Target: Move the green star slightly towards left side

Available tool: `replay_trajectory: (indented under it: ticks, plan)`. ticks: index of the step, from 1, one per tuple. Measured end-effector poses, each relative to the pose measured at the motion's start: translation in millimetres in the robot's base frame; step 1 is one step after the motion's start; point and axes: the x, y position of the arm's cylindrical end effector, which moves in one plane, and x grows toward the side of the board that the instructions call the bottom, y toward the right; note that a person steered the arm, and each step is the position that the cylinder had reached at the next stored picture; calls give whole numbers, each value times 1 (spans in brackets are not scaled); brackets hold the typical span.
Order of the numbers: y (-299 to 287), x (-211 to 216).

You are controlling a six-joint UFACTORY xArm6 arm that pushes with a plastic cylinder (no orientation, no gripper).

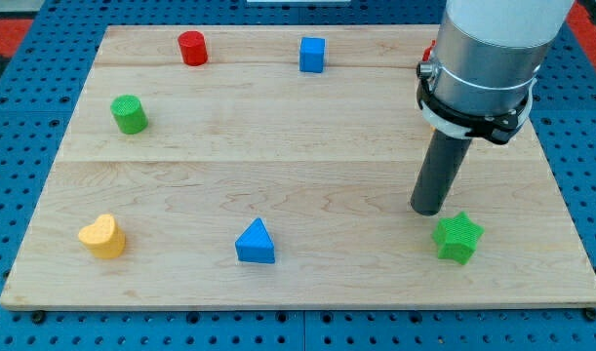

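The green star point(458, 237) lies near the board's bottom-right corner, and my tip point(427, 211) rests just beside its upper-left point, on the wrong side for a leftward push; there is no pincer on this rig, only the rod, so nothing is gripped. The step in hand appears to be approach: the next move calls for bringing the tip round to the star's right flank, then a short push toward the left edge. The blue triangular block point(256, 242) and yellow heart point(102, 236) sit along the bottom edge, well apart from the star, while the green cylinder point(129, 114), red cylinder point(192, 48) and blue cube point(312, 54) lie farther off and obstruct nothing.
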Motion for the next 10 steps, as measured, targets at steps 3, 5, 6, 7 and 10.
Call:
replay_trajectory:
  ticks: [3, 5, 6, 7, 10]
  plan:
    - [59, -43]
    - [134, 9]
    - [122, 59]
    - [80, 59]
    - [11, 47]
